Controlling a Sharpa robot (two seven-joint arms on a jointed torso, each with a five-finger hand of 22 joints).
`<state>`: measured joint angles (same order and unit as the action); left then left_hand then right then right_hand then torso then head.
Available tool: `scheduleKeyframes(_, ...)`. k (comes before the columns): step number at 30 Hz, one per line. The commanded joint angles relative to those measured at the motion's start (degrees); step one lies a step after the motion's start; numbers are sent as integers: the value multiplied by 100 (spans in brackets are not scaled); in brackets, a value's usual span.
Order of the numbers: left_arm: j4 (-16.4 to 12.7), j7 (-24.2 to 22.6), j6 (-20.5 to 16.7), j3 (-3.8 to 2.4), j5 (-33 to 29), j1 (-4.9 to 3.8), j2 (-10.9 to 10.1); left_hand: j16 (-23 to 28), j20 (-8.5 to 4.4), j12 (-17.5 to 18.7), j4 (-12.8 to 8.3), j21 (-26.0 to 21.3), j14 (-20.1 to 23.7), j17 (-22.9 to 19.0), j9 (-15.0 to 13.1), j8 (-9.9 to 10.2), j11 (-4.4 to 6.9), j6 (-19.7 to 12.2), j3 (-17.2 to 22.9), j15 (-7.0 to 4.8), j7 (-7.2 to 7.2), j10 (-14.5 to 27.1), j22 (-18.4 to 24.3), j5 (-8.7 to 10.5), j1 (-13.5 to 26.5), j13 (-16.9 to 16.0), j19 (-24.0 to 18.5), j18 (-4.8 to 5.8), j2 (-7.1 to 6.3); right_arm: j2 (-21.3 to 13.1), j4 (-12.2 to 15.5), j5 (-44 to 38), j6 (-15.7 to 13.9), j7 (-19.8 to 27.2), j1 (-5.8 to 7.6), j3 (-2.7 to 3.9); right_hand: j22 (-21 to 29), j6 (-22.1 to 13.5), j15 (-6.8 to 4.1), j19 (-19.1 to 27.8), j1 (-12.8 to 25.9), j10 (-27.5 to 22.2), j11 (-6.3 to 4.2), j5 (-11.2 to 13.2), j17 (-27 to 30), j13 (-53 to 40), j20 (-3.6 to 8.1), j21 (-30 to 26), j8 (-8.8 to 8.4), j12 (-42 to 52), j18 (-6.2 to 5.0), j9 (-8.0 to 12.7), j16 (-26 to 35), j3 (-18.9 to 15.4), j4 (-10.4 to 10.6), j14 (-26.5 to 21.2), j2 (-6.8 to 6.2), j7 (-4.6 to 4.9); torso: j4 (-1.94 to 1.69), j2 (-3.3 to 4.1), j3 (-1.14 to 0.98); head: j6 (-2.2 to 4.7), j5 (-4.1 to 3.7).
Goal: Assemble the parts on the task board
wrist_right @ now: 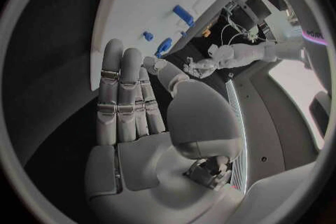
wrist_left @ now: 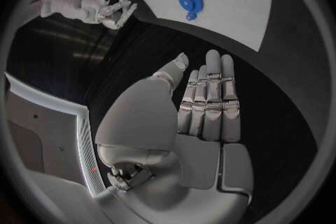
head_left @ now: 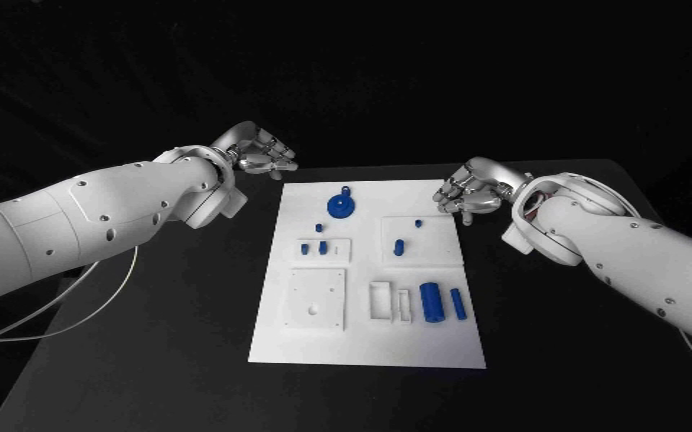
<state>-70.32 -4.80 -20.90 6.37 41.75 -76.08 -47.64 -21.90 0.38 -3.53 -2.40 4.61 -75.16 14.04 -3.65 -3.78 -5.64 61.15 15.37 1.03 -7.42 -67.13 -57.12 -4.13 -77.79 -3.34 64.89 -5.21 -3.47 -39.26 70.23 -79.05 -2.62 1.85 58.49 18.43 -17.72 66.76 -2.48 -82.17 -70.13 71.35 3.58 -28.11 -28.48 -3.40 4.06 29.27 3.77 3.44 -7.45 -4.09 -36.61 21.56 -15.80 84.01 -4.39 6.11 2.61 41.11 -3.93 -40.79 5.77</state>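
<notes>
both hands empty, fingers straight: left hand (head_left: 257,151), right hand (head_left: 473,188) flank task board (head_left: 433,342); small parts indistinct.

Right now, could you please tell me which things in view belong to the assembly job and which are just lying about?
Job:
white rectangular task board
round blue disc part
blue cylinder parts
left hand, empty
right hand, empty

Lying about:
white cable hanging from the left arm
</notes>
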Motion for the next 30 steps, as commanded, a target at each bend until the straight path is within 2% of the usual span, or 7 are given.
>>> scheduleKeyframes(1,-173,-584,255,-12,-1359,-27,-30,279,47,18,88,-122,78,-11,5,20,-6,-35,-201,71,-6,49,309,33,42,-9,-19,146,12,37,140,-1287,-181,-391,-25,-5,-114,-55,-16,-1,-18,-72,-5,200,-122,3,-12,114,-16,-16,-74,13,-175,28,-5,80,-35,0,4,-4,6,14,22)
scheduleKeyframes(4,-272,-679,329,-18,-1577,-38,-46,1094,309,-2,153,-120,626,-260,7,26,-155,-63,-447,353,-43,396,1040,64,-3,-21,-712,236,64,87,256,-1632,-294,-536,-43,-29,-207,-51,12,34,-122,-146,14,723,-199,3,-36,181,-18,-14,-101,16,-305,103,-36,31,-2,10,15,-4,8,0,40)
scheduleKeyframes(6,-319,-769,358,-21,-1774,-41,-47,1795,534,-1,162,-116,915,-478,7,20,-283,-86,-693,577,-60,722,1753,56,-62,-14,-1049,191,105,113,340,-1849,-346,-656,-51,-60,-263,-64,36,58,-146,-175,26,966,-221,3,-66,213,-18,-14,-122,24,-362,181,-25,7,-26,17,6,-2,6,4,29)
scheduleKeyframes(8,-355,-864,369,-22,-2010,-44,-48,1825,675,21,140,-103,1132,-783,5,15,-320,-102,-930,674,-69,786,2580,32,-144,-4,-1080,71,205,127,417,-2033,-419,-773,-55,-102,-319,-87,41,80,-157,-179,31,1088,-232,3,-81,240,-18,-14,-142,27,-409,255,-17,-17,-58,24,1,-4,11,12,43)
scheduleKeyframes(14,-424,-970,374,-23,-2424,-46,-40,1719,485,14,15,-31,541,-863,7,20,-128,-125,-1019,453,-43,198,3391,11,-237,1,-504,79,335,143,630,-2448,-471,-1067,-60,-225,-505,-177,39,182,-125,-186,39,1155,-191,2,-84,327,-19,-14,-168,29,-433,554,34,-42,-280,39,-2,5,12,1,65)
scheduleKeyframes(16,-443,-995,385,-23,-2470,-47,-33,1755,427,18,-31,-68,511,-893,10,29,-121,-116,-980,440,-38,196,3555,8,-226,3,-434,163,325,138,700,-2536,-405,-1134,-61,-263,-540,-178,42,174,-110,-185,38,1204,-192,2,-90,333,-18,-13,-164,28,-461,582,70,-37,-311,38,0,6,9,-8,76)
scheduleKeyframes(30,-450,-1035,387,-23,-2552,-48,5,1769,447,7,-85,-21,573,-918,5,17,-149,-128,-1041,468,-53,267,4386,43,-171,-3,-316,175,347,149,878,-2754,-149,-1266,-61,-440,-707,-260,64,66,-126,-236,54,1242,-240,1,-104,259,-17,-13,-131,26,-696,671,230,-54,-507,52,6,5,-3,-48,132)
